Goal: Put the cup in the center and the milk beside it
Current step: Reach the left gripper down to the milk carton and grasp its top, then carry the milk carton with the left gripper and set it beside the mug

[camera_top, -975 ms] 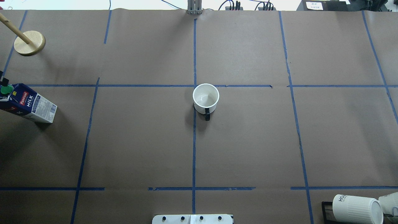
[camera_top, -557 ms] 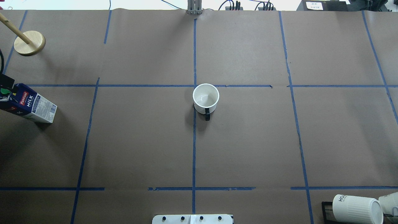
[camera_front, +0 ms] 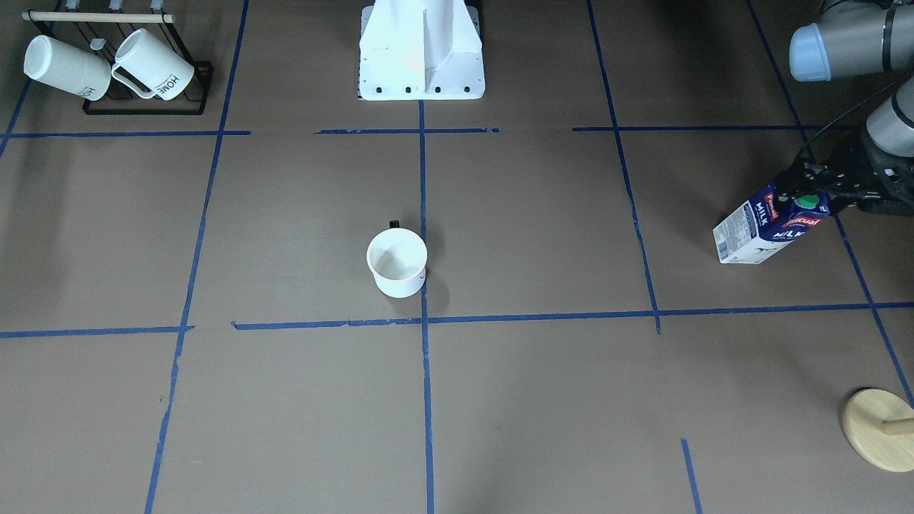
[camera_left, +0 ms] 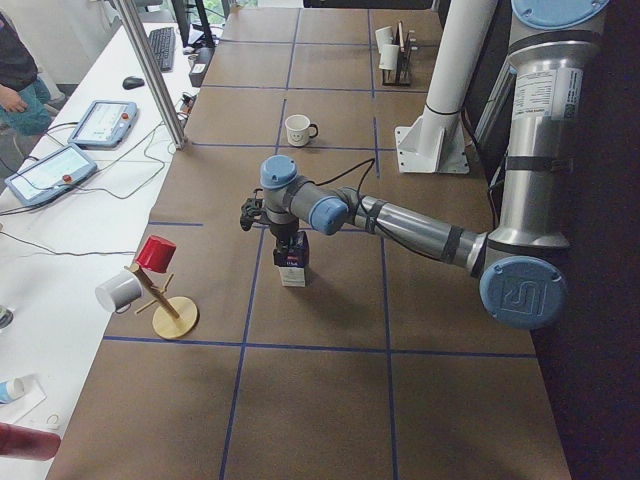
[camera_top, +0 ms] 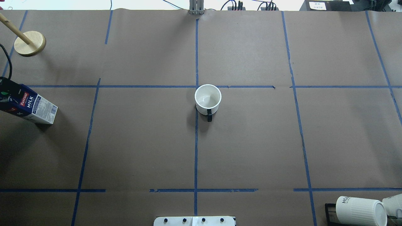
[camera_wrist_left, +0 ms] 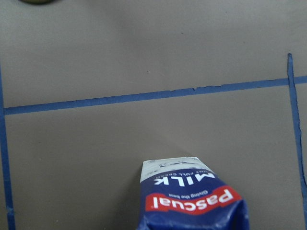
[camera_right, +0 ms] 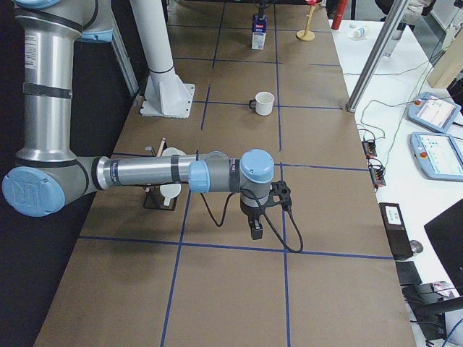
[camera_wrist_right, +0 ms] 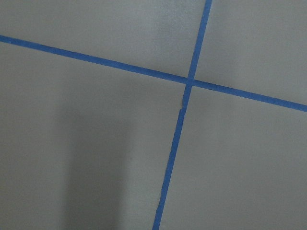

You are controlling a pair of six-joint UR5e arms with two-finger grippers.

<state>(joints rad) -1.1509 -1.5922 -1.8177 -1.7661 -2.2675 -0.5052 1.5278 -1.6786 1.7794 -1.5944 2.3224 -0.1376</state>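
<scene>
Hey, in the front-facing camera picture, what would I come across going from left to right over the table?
Mug rack → cup → milk carton → round wooden stand base.

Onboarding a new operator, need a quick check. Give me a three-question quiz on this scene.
1. True or false: the cup stands upright at the center, by the tape crossing.
2. The left gripper is at: A the milk carton's top, B the cup, C bare paper.
3. How many ribbed mugs are on the rack?
Key: 1 true; 2 A; 3 two.
</scene>
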